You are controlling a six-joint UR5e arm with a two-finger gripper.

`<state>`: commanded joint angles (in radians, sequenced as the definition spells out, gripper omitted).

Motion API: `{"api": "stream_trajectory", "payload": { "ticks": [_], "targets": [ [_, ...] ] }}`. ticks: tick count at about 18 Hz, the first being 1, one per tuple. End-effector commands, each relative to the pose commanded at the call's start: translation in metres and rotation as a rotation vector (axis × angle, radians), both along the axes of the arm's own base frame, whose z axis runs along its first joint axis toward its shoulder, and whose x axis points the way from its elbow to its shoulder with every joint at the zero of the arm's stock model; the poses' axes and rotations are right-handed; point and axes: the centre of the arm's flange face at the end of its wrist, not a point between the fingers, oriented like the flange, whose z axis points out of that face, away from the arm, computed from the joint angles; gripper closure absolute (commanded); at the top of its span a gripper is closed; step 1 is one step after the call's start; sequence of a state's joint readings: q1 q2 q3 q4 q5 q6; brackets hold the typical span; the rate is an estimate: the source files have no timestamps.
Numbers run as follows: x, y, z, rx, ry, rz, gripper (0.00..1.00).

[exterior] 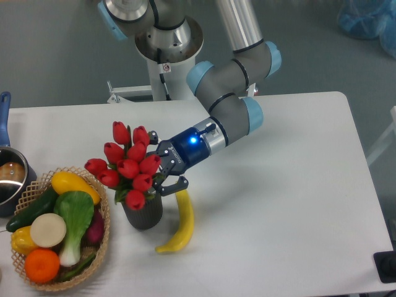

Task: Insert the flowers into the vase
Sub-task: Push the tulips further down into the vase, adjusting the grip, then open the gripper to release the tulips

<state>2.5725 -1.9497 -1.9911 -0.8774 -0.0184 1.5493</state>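
The bunch of red tulips (129,166) stands upright with its stems down in the dark grey vase (143,213), left of the table's middle. The buds spread wider than the vase's mouth and hide most of its rim. My gripper (163,168) reaches in from the right, level with the bunch's right side, just above the vase. Its jaws are spread apart, one finger (162,148) behind the buds and one finger (176,185) in front. I see no stem pinched between them.
A yellow banana (180,226) lies right next to the vase, under my gripper. A woven basket (102,247) of vegetables and fruit stands to the left of the vase. A pot with a blue handle (6,176) is at the left edge.
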Motion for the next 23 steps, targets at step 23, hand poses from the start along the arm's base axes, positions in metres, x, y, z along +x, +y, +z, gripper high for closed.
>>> {"api": "stream_trajectory", "payload": {
  "ticks": [23],
  "targets": [
    [-0.017,-0.024,0.038,-0.175,0.223,0.042,0.0]
  ]
}}
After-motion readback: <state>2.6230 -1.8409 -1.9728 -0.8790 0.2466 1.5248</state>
